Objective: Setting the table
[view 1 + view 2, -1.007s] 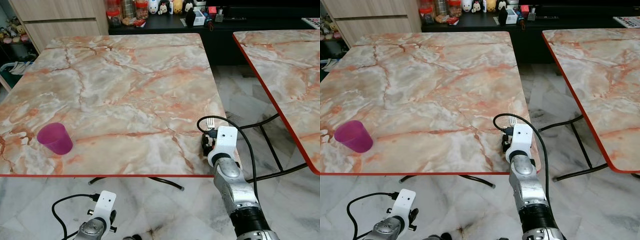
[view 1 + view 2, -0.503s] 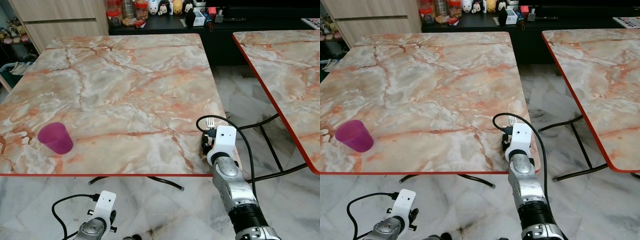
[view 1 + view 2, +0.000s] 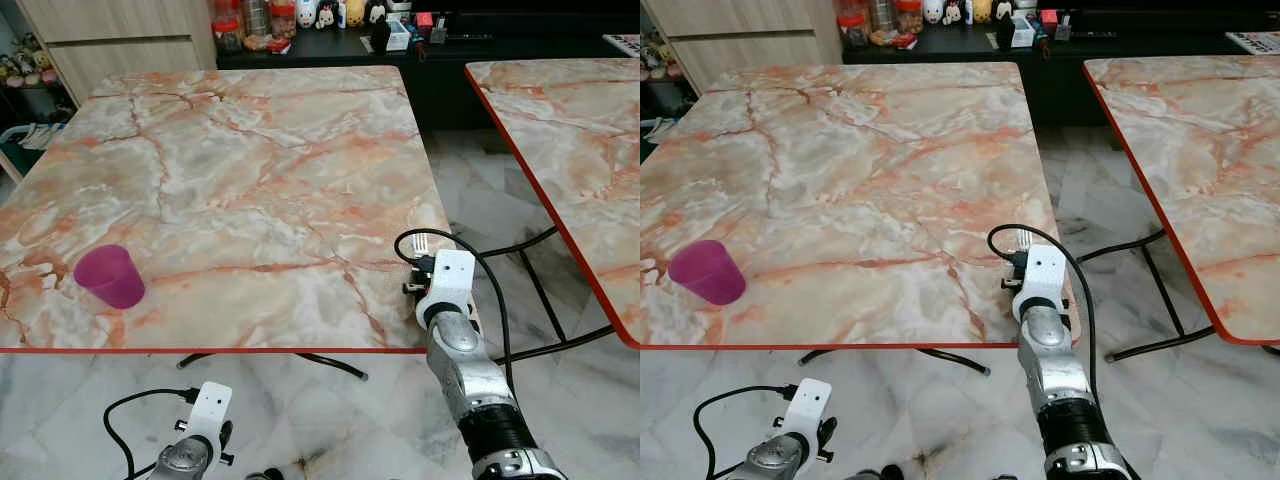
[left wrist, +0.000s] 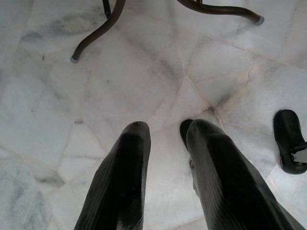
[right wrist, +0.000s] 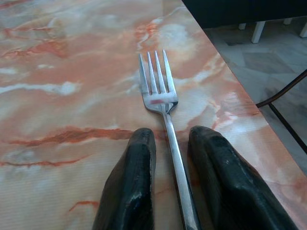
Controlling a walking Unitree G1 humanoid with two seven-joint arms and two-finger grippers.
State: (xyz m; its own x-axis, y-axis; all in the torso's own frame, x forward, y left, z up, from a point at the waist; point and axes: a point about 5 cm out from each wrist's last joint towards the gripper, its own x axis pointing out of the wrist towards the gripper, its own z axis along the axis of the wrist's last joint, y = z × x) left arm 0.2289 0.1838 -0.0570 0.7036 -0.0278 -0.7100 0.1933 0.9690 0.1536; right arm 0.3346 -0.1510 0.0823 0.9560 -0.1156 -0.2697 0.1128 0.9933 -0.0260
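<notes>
A silver fork (image 5: 165,103) lies on the marble table (image 3: 250,160) close to its front right corner, tines pointing away from me. My right gripper (image 5: 171,132) rests low over the table, open, one finger on each side of the fork's handle with a gap on both sides. In the left eye view the fork's tines (image 3: 421,243) peek out beyond the white wrist block. A purple cup (image 3: 110,277) stands upright near the table's front left edge. My left gripper (image 4: 165,127) hangs open below the table over the floor.
A second marble table (image 3: 570,120) stands to the right across a narrow floor gap. A dark sideboard (image 3: 330,40) with jars and figurines runs along the back. Curved table legs (image 4: 100,28) and a dark foot (image 4: 288,141) are on the floor below.
The right wrist has shifted slightly to the right at the table's corner. The fork and the cup stay where they were; the left arm has not moved.
</notes>
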